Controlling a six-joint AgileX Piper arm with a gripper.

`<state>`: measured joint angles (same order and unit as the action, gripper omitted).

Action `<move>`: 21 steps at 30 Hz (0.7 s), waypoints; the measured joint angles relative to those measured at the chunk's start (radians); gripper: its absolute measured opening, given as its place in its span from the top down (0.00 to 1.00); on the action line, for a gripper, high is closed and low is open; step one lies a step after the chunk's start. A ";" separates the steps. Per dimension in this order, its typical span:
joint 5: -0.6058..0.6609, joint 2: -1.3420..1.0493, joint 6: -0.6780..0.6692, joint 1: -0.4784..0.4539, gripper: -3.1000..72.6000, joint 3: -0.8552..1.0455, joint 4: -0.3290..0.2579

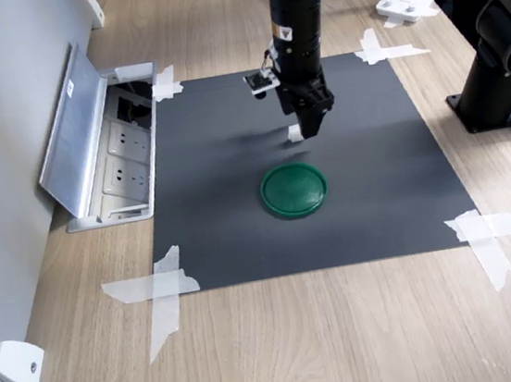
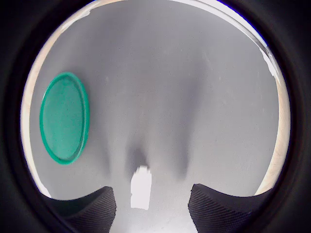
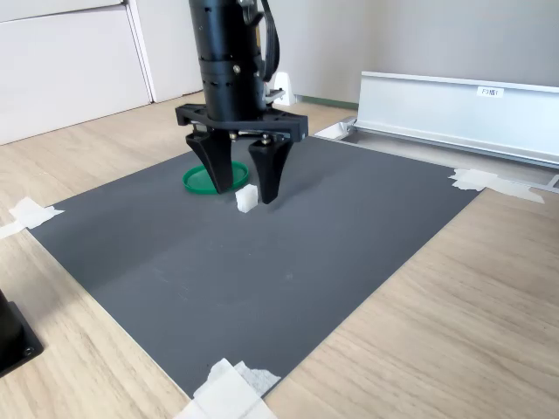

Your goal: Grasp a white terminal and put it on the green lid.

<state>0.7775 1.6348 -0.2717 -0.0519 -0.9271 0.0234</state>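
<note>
The white terminal is a tiny block resting on the dark grey mat. My gripper points straight down over it and is open. The terminal lies in the gap between the two black fingers, and neither appears to touch it. The green lid lies flat on the mat a short way from the terminal, nearer the front edge in the first exterior view. In the second exterior view the fingers partly hide it.
White tape strips hold the mat's corners to the wooden table. An open socket box with a raised metal flap sits at the first exterior view's left. A white wedge piece lies at the front left and a black arm base stands on the right.
</note>
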 joint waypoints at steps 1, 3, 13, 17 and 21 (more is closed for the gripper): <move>-0.006 0.006 -0.005 0.000 0.12 0.000 -0.008; -0.010 0.015 -0.023 0.000 0.12 0.000 -0.023; -0.018 0.058 -0.046 0.000 0.27 0.000 -0.062; -0.022 0.059 -0.047 0.000 0.45 0.000 -0.059; -0.023 0.061 -0.047 0.000 0.70 0.000 -0.059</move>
<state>0.7548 1.6959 -0.3187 -0.0519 -0.9271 -0.0358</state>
